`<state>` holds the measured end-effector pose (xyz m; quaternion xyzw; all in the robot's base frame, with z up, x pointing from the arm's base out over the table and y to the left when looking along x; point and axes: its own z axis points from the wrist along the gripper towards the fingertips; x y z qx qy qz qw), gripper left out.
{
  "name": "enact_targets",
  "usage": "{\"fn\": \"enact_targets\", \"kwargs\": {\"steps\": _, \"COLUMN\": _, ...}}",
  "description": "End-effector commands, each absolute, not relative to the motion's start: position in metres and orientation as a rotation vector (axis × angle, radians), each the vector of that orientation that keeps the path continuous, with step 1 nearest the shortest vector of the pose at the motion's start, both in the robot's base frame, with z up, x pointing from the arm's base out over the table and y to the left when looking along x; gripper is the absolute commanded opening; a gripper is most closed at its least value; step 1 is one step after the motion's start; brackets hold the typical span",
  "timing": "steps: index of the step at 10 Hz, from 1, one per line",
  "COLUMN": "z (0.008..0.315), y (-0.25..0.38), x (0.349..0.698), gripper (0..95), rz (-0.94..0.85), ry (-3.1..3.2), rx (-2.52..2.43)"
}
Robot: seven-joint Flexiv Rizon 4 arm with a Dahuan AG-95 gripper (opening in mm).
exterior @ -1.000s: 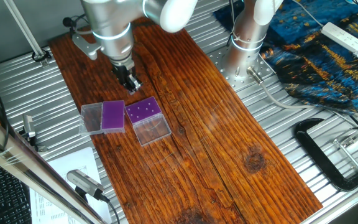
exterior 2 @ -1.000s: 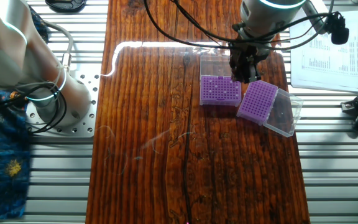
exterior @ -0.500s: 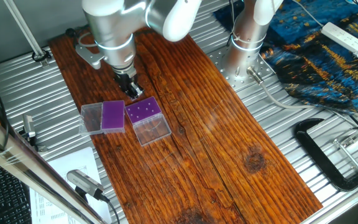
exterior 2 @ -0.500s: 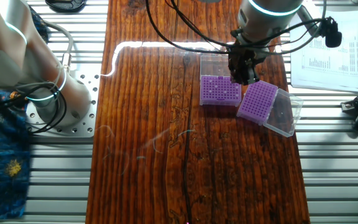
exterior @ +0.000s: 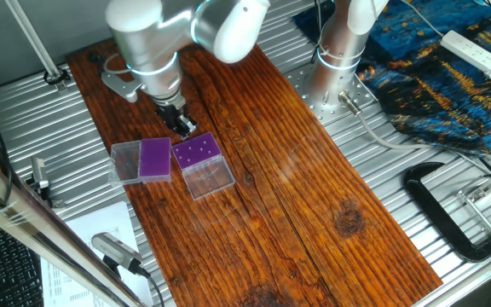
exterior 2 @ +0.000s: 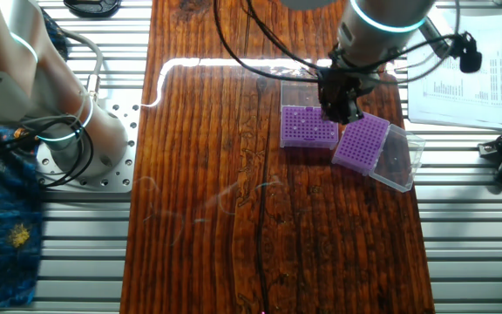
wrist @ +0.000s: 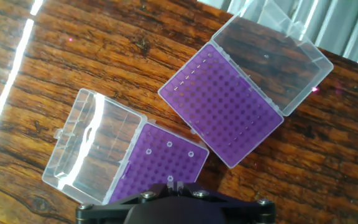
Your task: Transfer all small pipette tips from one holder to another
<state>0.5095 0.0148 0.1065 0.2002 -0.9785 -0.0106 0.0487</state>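
Several small whitish pipette tips (wrist: 169,144) stand as pale dots in the lighter-purple rack (exterior: 197,152), which also shows in the other fixed view (exterior 2: 308,126) and the hand view (wrist: 166,163). Its clear lid (wrist: 92,152) lies open beside it. The darker-purple rack (exterior: 154,159) lies next to it, with no tips showing in it (wrist: 222,102), its lid (wrist: 272,59) open. My gripper (exterior: 183,130) hangs just over the far edge of the rack with the tips (exterior 2: 336,112). Its two thin fingertips are closed together, with one tip (wrist: 170,178) right in front of them. I see nothing held.
Both racks sit on a dark wooden board (exterior: 297,188) laid on a ribbed metal table (exterior: 399,170). The arm's base (exterior: 335,60) stands at the back right. A black clamp (exterior: 450,213) lies at the right, papers (exterior 2: 460,70) beside the board.
My gripper has come down and a little toward the rack with the tips. The racks, lids and tips have not moved.
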Motion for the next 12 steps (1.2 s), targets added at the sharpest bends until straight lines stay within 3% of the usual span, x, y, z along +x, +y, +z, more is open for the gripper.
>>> {"fn": "enact_targets", "kwargs": {"steps": 1, "z": 0.104, "y": 0.015, "x": 0.510, "gripper": 0.0, "rz": -0.052, "ry": -3.004, "rx": 0.628}}
{"fn": "enact_targets", "kwargs": {"steps": 10, "z": 0.092, "y": 0.013, "x": 0.509, "gripper": 0.0, "rz": -0.033, "ry": -3.005, "rx": 0.562}}
{"fn": "enact_targets", "kwargs": {"steps": 12, "z": 0.088, "y": 0.011, "x": 0.496, "gripper": 0.0, "rz": -0.039, "ry": -3.050, "rx": 0.550}}
